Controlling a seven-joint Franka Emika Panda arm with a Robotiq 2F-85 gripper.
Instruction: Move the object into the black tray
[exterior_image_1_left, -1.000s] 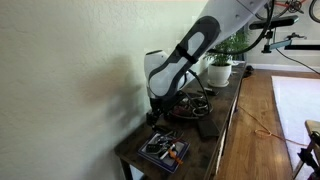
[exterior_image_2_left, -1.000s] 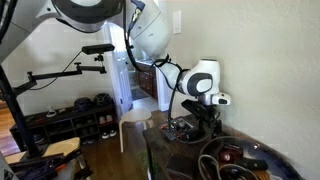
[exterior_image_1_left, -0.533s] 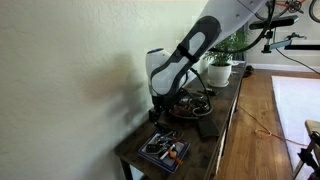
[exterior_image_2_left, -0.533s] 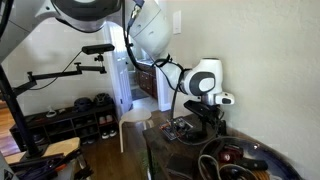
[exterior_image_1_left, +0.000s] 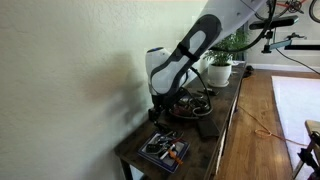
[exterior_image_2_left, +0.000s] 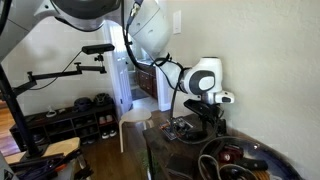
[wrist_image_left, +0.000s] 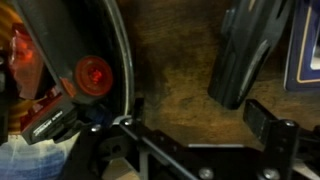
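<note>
Black tray (exterior_image_1_left: 150, 150) is seen on the counter (exterior_image_1_left: 222, 115) just below the tool (exterior_image_1_left: 160, 119), which is spread and empty. Picking is judged unfinished, so an object must first be gripped.

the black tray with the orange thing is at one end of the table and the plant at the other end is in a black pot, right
Not quite: the pot is white, not black, as an exterior view shows. The rest holds: the black tray with the orange item sits at one end of the table, and the plant at the other.
</note>
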